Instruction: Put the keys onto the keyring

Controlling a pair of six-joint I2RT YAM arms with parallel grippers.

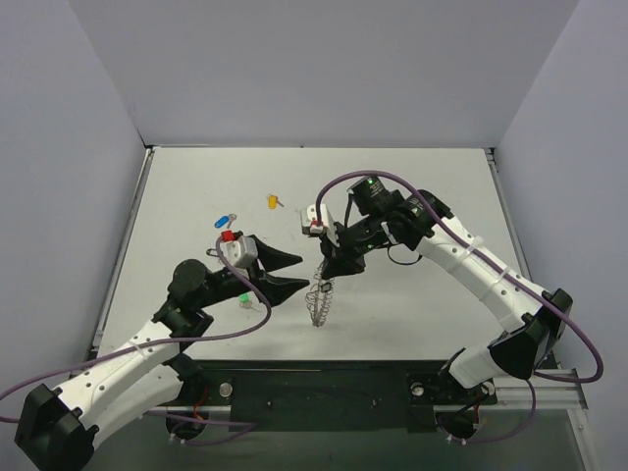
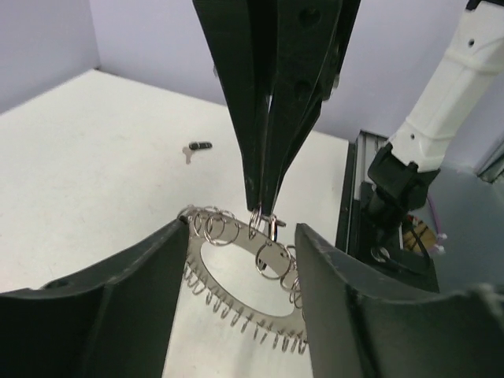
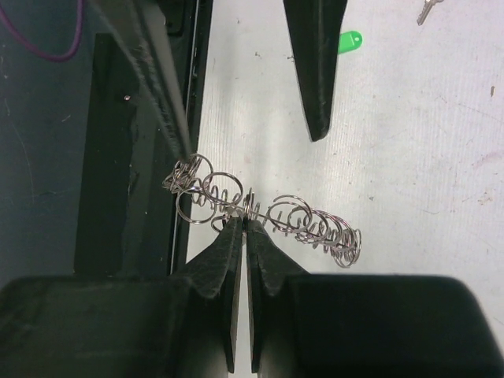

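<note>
Top view: right pincer (image 1: 330,273) clamped on top edge of keyring (image 1: 319,302), holding it upright, probably so keys (image 1: 226,218) can thread on. Keys loose on worktop (image 1: 412,196), none on keyring.
Left wrist: left pincer (image 2: 244,315) spread wide, empty, straddling keyring.
Right wrist: jaws pinched tight on one loop; green key (image 3: 350,39) beyond.

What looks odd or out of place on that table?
The keyring is held on edge, not flat, pinched at its top by the right tool. The yellow key, blue key and green key lie scattered loose on the table, none visibly on the ring. Nothing looks damaged.
</note>
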